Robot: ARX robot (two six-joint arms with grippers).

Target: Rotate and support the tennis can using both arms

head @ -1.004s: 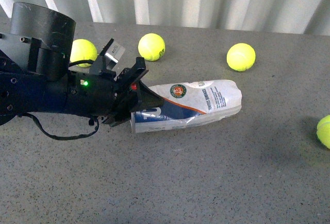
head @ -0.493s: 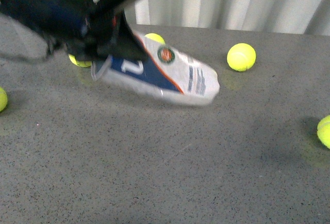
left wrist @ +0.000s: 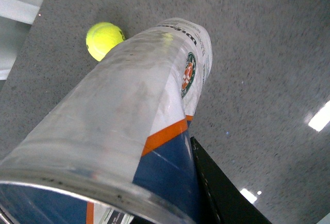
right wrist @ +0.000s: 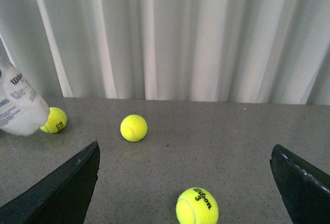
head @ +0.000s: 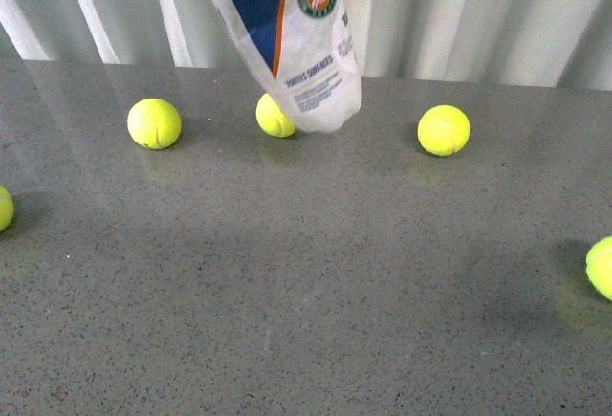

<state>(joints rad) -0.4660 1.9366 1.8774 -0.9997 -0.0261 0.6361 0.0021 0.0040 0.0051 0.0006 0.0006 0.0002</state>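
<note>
The tennis can (head: 298, 43) — clear tube, white, navy and orange label — hangs tilted in the air, closed end down, the left gripper (left wrist: 147, 175) clamped near its silver rim; the right gripper (right wrist: 184, 149) gapes, well apart.

surface: grey speckled top (head: 306, 320) | backdrop: white pleated curtain (right wrist: 180, 38) | light: glare patches (left wrist: 319, 117), possibly overhead lamps

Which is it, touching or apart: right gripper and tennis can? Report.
Apart. The right wrist view shows the right gripper open and the tennis can well clear of it, table showing between.
</note>
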